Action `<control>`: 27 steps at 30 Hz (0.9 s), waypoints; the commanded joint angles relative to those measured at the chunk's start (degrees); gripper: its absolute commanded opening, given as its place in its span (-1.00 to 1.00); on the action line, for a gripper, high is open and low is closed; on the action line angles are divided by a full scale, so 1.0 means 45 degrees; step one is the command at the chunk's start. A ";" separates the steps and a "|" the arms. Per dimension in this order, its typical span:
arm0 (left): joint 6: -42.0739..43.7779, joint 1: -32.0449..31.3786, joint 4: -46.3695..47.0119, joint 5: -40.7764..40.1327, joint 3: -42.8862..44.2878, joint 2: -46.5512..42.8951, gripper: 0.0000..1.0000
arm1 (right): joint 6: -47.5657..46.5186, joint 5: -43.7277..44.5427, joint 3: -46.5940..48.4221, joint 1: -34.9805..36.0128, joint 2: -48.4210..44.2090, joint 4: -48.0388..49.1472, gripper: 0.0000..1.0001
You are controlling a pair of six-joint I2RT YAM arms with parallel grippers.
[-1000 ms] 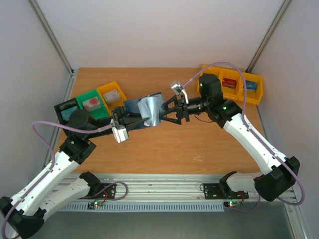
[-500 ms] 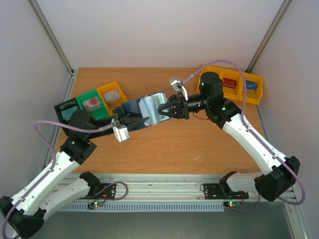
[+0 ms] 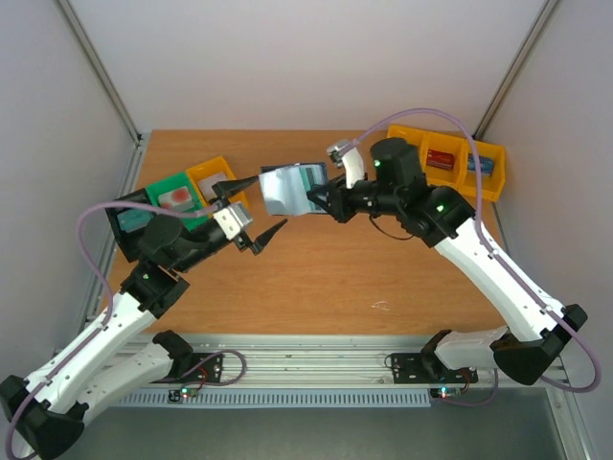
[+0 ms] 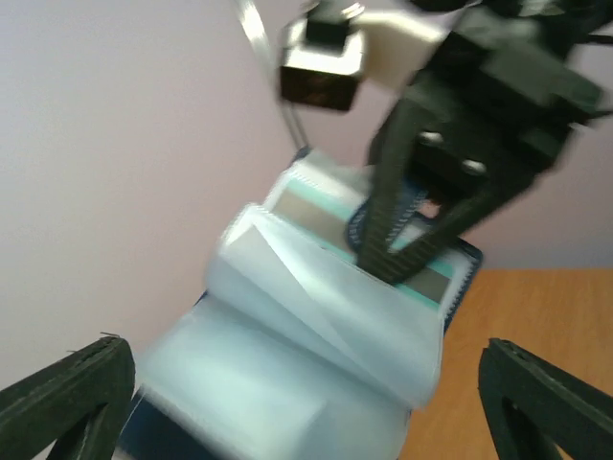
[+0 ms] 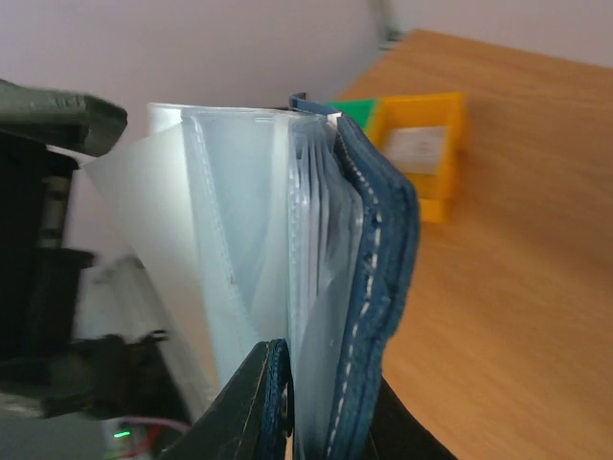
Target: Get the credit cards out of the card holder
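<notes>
The card holder [image 3: 287,189] hangs in the air above the middle of the table, open, with its clear sleeves [image 5: 239,249] fanned out beside the navy cover [image 5: 378,287]. My right gripper [image 3: 321,199] is shut on its right edge; in the right wrist view the fingers [image 5: 244,407] clamp cover and sleeves. A credit card with a teal edge and a dark stripe [image 4: 436,280] shows inside a sleeve, next to the right gripper [image 4: 407,240]. My left gripper [image 3: 270,201] stands open just left of the holder, and its fingertips [image 4: 72,398] touch nothing.
Black [image 3: 129,213], green [image 3: 172,196] and yellow [image 3: 213,179] bins stand at the left. A row of yellow bins [image 3: 445,158] holding small red and blue items sits at the back right. The yellow bin [image 5: 417,153] also shows beyond the holder in the right wrist view.
My left gripper let go of the card holder, opened wide and moved toward the back. My right gripper closed on the holder and moved it slightly toward the back.
</notes>
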 commanded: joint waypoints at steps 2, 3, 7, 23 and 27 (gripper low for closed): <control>-0.5620 -0.0003 -0.1429 -0.3896 0.0238 0.0046 0.99 | -0.2010 1.0017 0.1815 0.3091 0.0797 -0.3325 -0.98; -0.6162 0.0004 -0.1678 -0.4363 0.0361 0.0154 0.99 | -0.2161 1.0670 0.2120 0.3520 0.1033 -0.3474 -0.98; -0.7927 0.0063 -0.1834 -0.4371 0.0411 0.0299 0.99 | -0.3021 1.1590 0.2821 0.4735 0.1720 -0.3481 -0.98; -0.9312 0.1453 -0.2074 -0.2939 -0.0027 0.0121 0.94 | -0.4685 0.4536 0.1793 0.4936 0.0350 -0.2043 -0.95; -0.9293 0.1881 -0.1837 -0.1279 -0.0086 -0.0182 0.97 | -0.4274 0.2325 0.1409 0.3943 -0.0314 -0.1573 -0.95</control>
